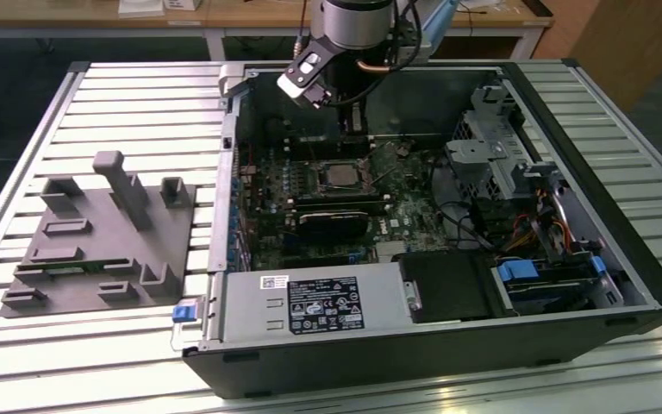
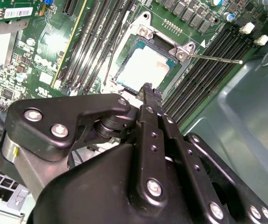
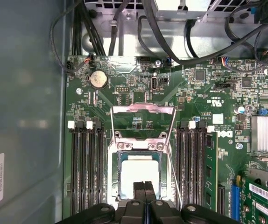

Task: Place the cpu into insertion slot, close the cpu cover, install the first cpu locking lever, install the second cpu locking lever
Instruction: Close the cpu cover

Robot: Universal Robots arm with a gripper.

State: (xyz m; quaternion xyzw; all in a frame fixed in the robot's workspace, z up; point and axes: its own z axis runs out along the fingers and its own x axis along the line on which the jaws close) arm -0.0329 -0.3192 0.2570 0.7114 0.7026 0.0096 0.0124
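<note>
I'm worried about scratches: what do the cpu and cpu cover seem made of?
The cpu: apparently metal, with a matte, pale silvery-beige face showing soft glare. The cpu cover: thin sheet metal, probably steel, its bright silvery edges glinting.

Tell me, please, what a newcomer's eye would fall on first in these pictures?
In the exterior view, the open computer case on the slatted table stands out, with the arm reaching into it. In the first wrist view the pale cpu sits in the insertion slot, the black gripper at its edge, the cpu cover raised.
</note>
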